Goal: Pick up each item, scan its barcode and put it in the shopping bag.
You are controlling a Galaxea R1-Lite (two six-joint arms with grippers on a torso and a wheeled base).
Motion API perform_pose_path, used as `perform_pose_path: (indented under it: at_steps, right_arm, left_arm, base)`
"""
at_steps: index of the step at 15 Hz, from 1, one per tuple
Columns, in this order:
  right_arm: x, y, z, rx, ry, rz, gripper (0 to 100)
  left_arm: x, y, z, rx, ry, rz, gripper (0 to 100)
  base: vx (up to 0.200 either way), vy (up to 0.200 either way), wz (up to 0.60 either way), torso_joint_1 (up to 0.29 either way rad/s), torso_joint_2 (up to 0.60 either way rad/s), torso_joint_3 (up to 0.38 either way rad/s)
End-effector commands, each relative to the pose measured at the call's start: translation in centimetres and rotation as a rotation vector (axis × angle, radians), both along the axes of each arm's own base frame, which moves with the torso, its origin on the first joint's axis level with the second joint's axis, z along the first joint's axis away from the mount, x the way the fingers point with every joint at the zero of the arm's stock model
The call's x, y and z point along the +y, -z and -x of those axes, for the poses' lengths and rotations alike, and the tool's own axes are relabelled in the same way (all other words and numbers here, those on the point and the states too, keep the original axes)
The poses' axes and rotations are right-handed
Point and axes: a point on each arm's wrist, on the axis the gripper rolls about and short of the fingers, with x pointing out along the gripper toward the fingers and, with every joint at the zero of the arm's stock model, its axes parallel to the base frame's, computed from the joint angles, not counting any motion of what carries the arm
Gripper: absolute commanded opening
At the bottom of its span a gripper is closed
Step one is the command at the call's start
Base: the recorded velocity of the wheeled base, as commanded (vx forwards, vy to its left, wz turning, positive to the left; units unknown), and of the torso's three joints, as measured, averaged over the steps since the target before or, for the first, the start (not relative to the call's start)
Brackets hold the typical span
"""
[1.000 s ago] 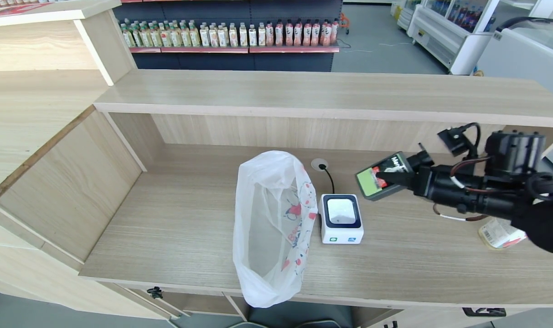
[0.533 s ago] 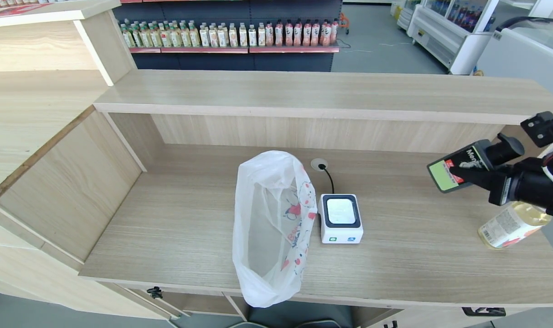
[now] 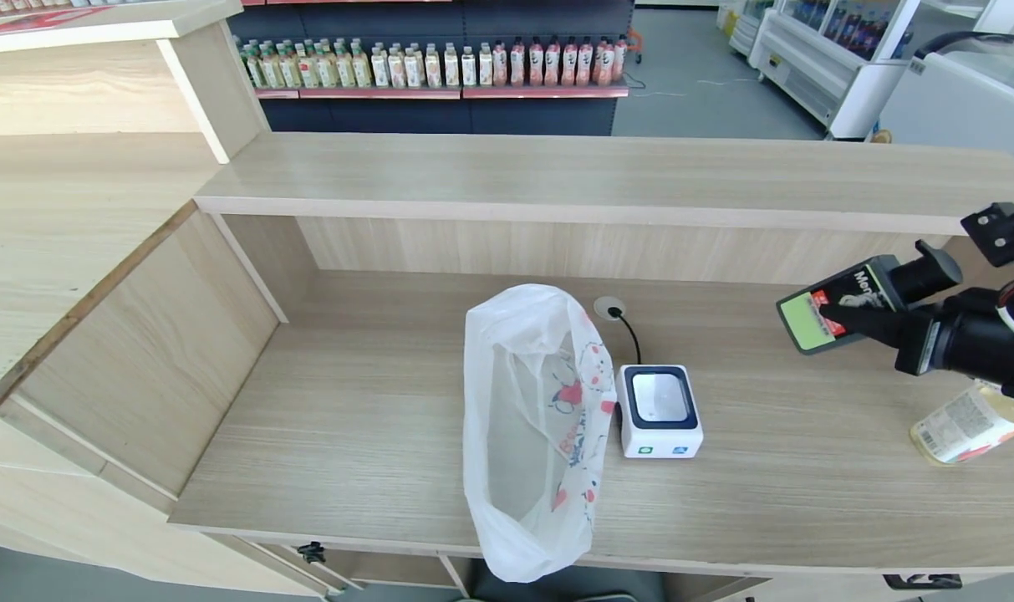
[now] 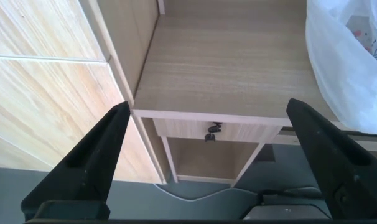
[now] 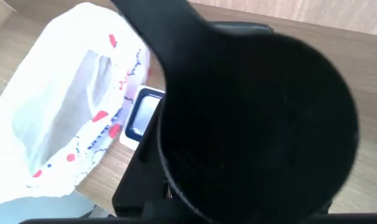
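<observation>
Black box (image 3: 868,287), green and red label (image 3: 806,324), held in right gripper (image 3: 841,308)

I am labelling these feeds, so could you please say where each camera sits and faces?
Head view: on the head, facing forward and down at the counter, shopping bag and scanner; right hand holds a box.
Left wrist view: on the left wrist, facing the counter's front edge; open left hand.
Right wrist view: on the right wrist, facing bag and scanner past a dark shape.
All three share the bag.
</observation>
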Motion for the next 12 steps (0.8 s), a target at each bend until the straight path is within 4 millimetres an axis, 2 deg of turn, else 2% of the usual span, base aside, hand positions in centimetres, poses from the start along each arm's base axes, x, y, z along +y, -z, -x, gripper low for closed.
perform_pose_path:
  at_steps: [1,2,4,5,9,10,12]
  right_arm:
    - [0.3,-0.1,0.2,-0.002,-0.011,0.002,0]
    - [0.4,0.2,0.1,0.007,-0.014,0.007,0]
    - [0.6,0.9,-0.2,0.02,-0.024,0.035,0]
    - [1.1,1.5,-1.0,0.031,-0.053,0.053,0]
    - [5.6,4.1,-5.4,0.11,-0.214,0.057,0]
    - [6.3,4.5,-6.1,0.119,-0.231,0.059,0]
    - [9.2,6.8,-8.2,0.106,-0.28,0.074,0]
  left_arm:
    - [0.0,0.0,0.0,0.0,-0.001,-0.002,100]
    - [0.0,0.0,0.0,0.0,-0.001,-0.001,100]
    - [0.0,0.0,0.0,0.0,-0.001,-0.002,100]
    - [0.0,0.0,0.0,0.0,-0.001,-0.002,100]
    - [0.0,0.0,0.0,0.0,-0.001,-0.002,100]
    - [0.0,0.0,0.0,0.0,-0.001,-0.002,100]
    - [0.0,0.0,0.0,0.0,-0.001,-0.002,100]
  base:
    - [0.0,0.2,0.0,-0.002,0.0,0.012]
    - [0.0,0.2,0.0,-0.002,0.0,0.007]
    - [0.0,0.0,0.0,0.0,0.0,0.0]
    - [0.0,0.0,0.0,0.0,0.0,0.0]
    - [0.0,0.0,0.0,0.0,0.0,0.0]
    - [0.0,0.0,0.0,0.0,0.0,0.0]
    - [0.0,0.0,0.0,0.0,0.0,0.0]
